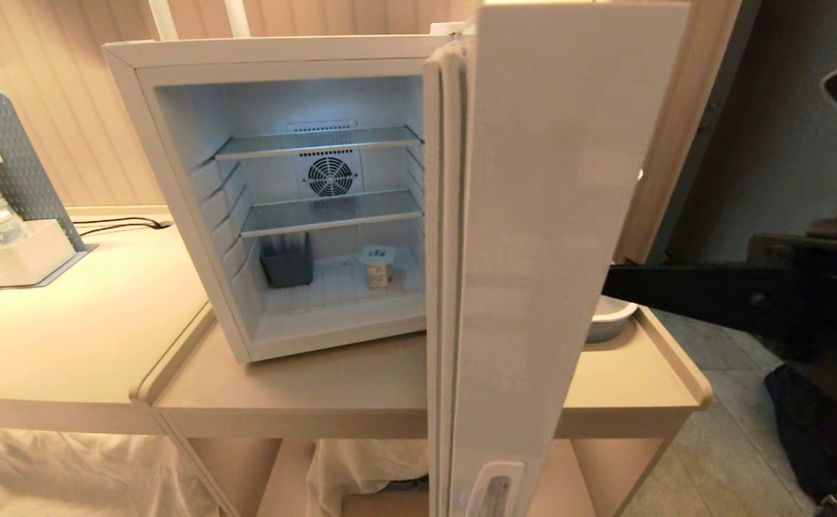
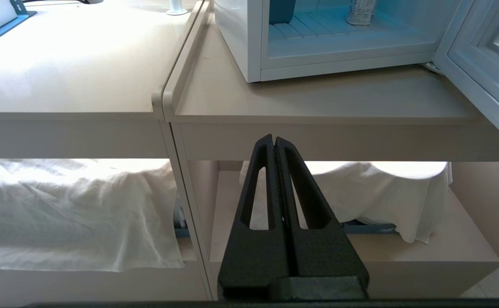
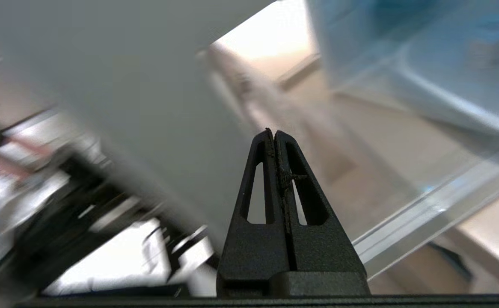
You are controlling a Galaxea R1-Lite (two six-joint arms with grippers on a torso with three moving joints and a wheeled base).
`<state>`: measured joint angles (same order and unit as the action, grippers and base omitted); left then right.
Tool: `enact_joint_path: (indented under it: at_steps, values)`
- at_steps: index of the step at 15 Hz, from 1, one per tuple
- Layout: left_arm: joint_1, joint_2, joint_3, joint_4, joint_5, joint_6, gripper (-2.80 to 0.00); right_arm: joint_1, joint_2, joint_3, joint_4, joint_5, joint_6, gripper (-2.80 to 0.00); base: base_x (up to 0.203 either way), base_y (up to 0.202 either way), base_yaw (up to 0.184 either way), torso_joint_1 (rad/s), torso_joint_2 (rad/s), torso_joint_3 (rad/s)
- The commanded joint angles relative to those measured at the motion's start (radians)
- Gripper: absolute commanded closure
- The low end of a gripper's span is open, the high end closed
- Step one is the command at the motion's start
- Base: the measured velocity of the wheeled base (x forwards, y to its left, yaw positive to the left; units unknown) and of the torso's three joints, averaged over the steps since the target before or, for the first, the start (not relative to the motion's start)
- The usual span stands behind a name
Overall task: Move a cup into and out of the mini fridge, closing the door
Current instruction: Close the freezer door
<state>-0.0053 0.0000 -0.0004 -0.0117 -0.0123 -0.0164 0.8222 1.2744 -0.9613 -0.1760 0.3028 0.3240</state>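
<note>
Nearest us, our left gripper (image 2: 274, 139) hangs below the edge of the beige table (image 2: 318, 102), fingers pressed together on nothing. Our right gripper (image 3: 274, 131) is likewise closed and empty, and its dark arm reaches in from the right behind the door (image 1: 533, 251), which stands wide open. Farther in, the cup (image 1: 377, 265) sits upright on the floor of the mini fridge (image 1: 174, 179), right of a dark container (image 1: 287, 264).
</note>
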Motion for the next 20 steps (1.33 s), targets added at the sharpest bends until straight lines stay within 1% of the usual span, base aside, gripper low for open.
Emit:
enact_joint_path:
  at_steps: [1,4,6,8,10,13,16,18,20]
  values:
    - [-0.001,0.002,0.0,-0.001,0.0,-0.001,0.0,0.047,0.169,-0.084,-0.003,-0.16,-0.003,0.0,0.0,0.0,0.0,0.0,0.0,0.0]
    - [0.001,0.002,-0.001,-0.001,0.0,-0.002,0.0,0.087,0.329,-0.203,-0.003,-0.334,-0.02,0.0,0.0,0.0,0.0,0.0,0.0,0.0]
    - [-0.001,0.002,-0.001,-0.001,0.0,-0.002,0.0,0.099,0.421,-0.29,-0.003,-0.406,-0.063,0.0,0.0,0.0,0.0,0.0,0.0,0.0]
    - [-0.001,0.002,-0.001,-0.001,0.0,-0.002,0.0,0.104,0.497,-0.366,-0.004,-0.431,-0.106,0.0,0.0,0.0,0.0,0.0,0.0,0.0]
    - [0.001,0.002,-0.001,-0.001,0.0,-0.002,0.0,0.108,0.573,-0.448,-0.003,-0.439,-0.115,0.0,0.0,0.0,0.0,0.0,0.0,0.0]
    - [0.001,0.002,0.0,-0.001,0.0,-0.002,0.0,0.119,0.684,-0.625,0.017,-0.451,-0.13,0.0,0.0,0.0,0.0,0.0,0.0,0.0]
    - [0.0,0.002,-0.001,-0.001,0.0,-0.003,0.0,0.121,0.799,-0.781,0.057,-0.459,-0.191,0.0,0.0,0.0,0.0,0.0,0.0,0.0]
    - [-0.001,0.002,-0.001,-0.001,0.0,-0.003,0.0,0.121,0.865,-0.855,0.056,-0.494,-0.215,0.0,0.0,0.0,0.0,0.0,0.0,0.0]
    - [0.001,0.002,-0.001,-0.001,0.0,-0.002,0.0,0.12,0.916,-0.901,0.051,-0.537,-0.222,0.0,0.0,0.0,0.0,0.0,0.0,0.0]
